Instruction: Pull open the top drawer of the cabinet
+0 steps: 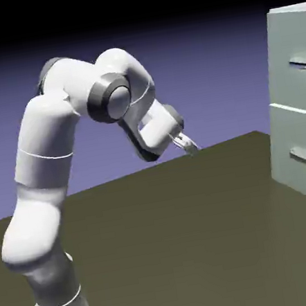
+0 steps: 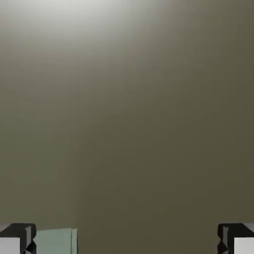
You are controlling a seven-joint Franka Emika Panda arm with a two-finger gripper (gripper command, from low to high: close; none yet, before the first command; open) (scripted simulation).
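Cabinet (image 1: 284, 141) closed — gripper (image 1: 191, 146) open, well apart from it.

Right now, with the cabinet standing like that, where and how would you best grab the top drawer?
Probably by the slim bar handle on the front of the top drawer, coming from the arm's side, straight at the front. The bar stands out from the otherwise flat front and runs sideways, so one fingertip above and one below should suit it.
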